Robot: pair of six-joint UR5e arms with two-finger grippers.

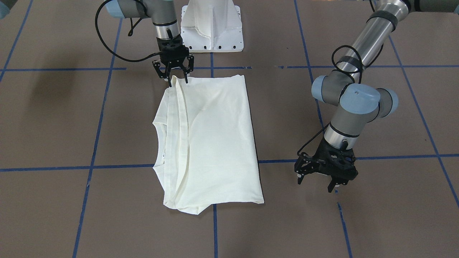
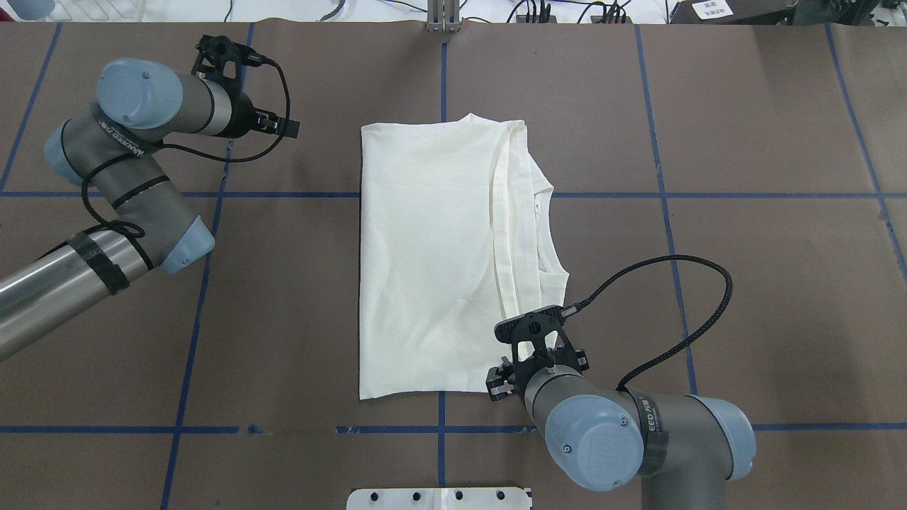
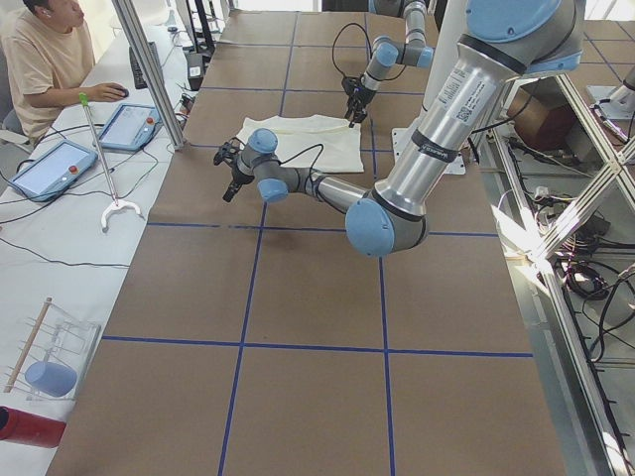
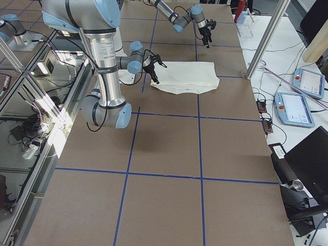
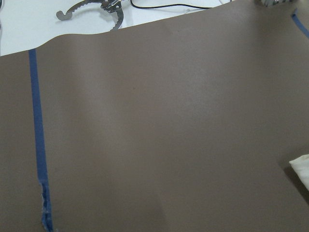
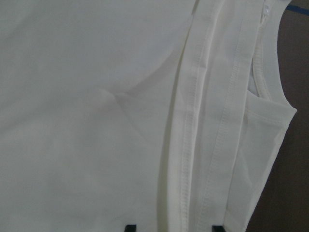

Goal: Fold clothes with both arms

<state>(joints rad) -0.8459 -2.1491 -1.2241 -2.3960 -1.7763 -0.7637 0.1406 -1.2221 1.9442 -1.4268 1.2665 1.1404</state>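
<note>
The white base (image 1: 211, 25) stands at the table's (image 2: 744, 319) near edge, the robot's own. Just beyond it the right gripper (image 1: 177, 81) points down at the near right corner of the shirt (image 2: 425, 262). Its fingers (image 6: 129, 228) are spread, with the folded hem strip between them. Nothing is pinched. The tips are right at the cloth, but I cannot tell whether they press on it.

The shirt lies flat in the middle of the table, folded into a long rectangle that runs from the near side toward the far edge. Its plain cream side faces up, and the neck opening (image 2: 551, 234) faces the robot's right.

The left gripper (image 1: 315, 182) is farther out, off the shirt's left side toward its far end. It hangs over bare brown surface near a blue tape line (image 1: 394, 157). Its fingers are spread and hold nothing, and it is well apart from the cloth.

Past the table's far edge, a person (image 3: 45, 50) sits at a white desk with two tablets (image 3: 129, 127).
</note>
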